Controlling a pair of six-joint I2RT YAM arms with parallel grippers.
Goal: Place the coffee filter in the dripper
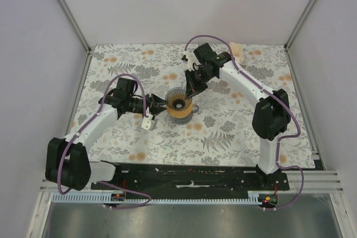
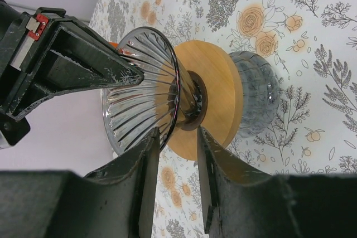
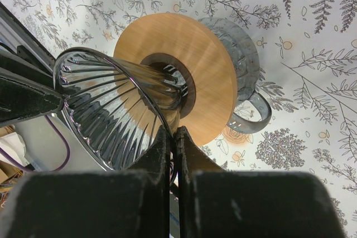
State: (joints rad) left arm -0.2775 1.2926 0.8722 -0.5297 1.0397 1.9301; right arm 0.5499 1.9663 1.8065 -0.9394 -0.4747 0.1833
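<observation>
The dripper stands on a glass mug with a grey handle on the floral table, a grey see-through ribbed cone on a tan round collar. The cone looks empty. The coffee filter shows at the back right. My right gripper reaches down to the dripper's far rim. In the right wrist view its fingers are pressed together on the thin rim of the cone. My left gripper is level with the dripper's left side. In the left wrist view its fingers stand apart, just short of the cone, holding nothing.
The cream coffee filter sits at the back right, partly behind the right arm. The black right gripper's body fills the upper left of the left wrist view. White walls enclose the table on three sides.
</observation>
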